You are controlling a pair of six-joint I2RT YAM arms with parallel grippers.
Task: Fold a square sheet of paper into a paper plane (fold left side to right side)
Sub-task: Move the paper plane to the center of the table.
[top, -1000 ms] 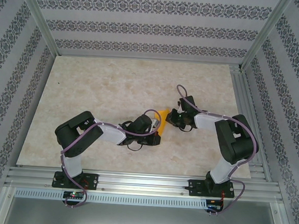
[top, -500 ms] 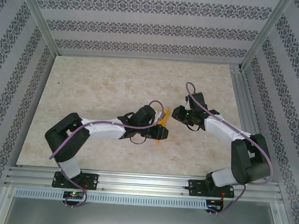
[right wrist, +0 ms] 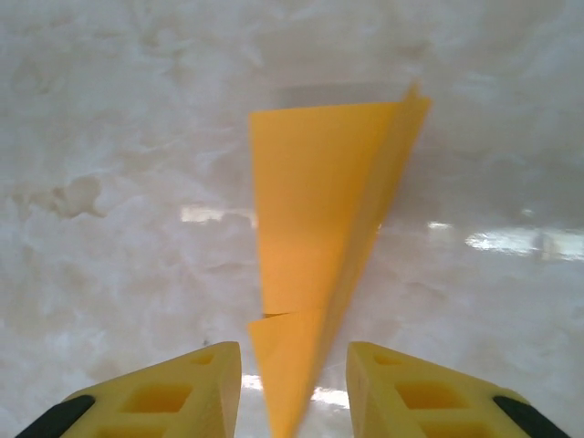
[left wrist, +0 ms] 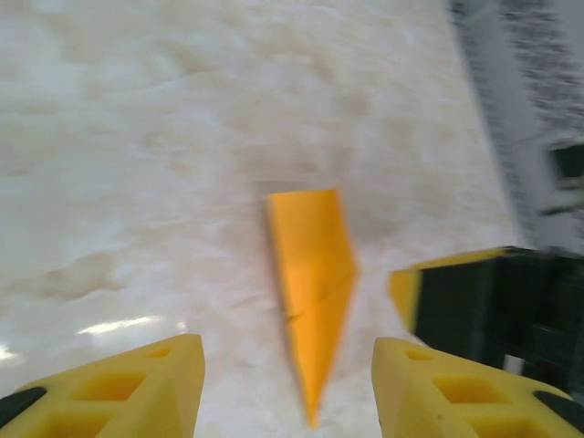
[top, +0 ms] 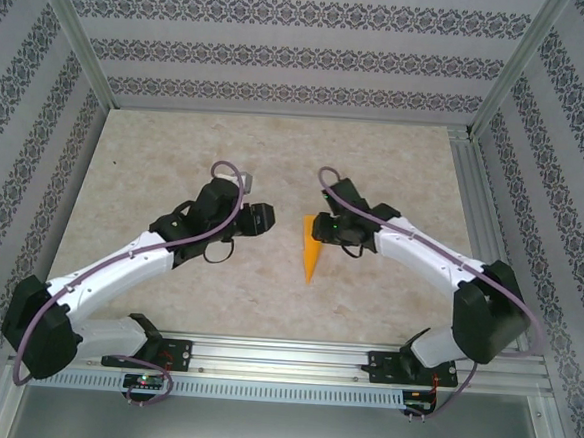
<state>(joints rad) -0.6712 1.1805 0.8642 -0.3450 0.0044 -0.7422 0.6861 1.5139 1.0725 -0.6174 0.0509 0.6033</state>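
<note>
The square sheet of paper is folded into a narrow orange-yellow paper plane (top: 310, 246) that lies on the table, its point toward the near edge. My left gripper (top: 268, 219) is off to its left, open, with a strip of bare table between them. In the left wrist view the paper plane (left wrist: 310, 283) lies ahead of the open left gripper (left wrist: 287, 388). My right gripper (top: 316, 225) is at the plane's wide end. In the right wrist view the paper plane (right wrist: 315, 246) runs down between the spread fingers (right wrist: 173, 392) of the right gripper (right wrist: 294, 388), which do not touch it.
The marble-patterned table (top: 176, 161) is bare to the left, behind and right of the plane. Patterned walls with metal frame posts (top: 79, 39) enclose it. An aluminium rail (top: 282, 357) with both arm bases runs along the near edge. The right gripper's finger (left wrist: 406, 292) shows in the left wrist view.
Both grippers have opened and let go of the paper plane, which now lies on the table. The left arm has swung back to the left. The right gripper has shifted slightly left.
</note>
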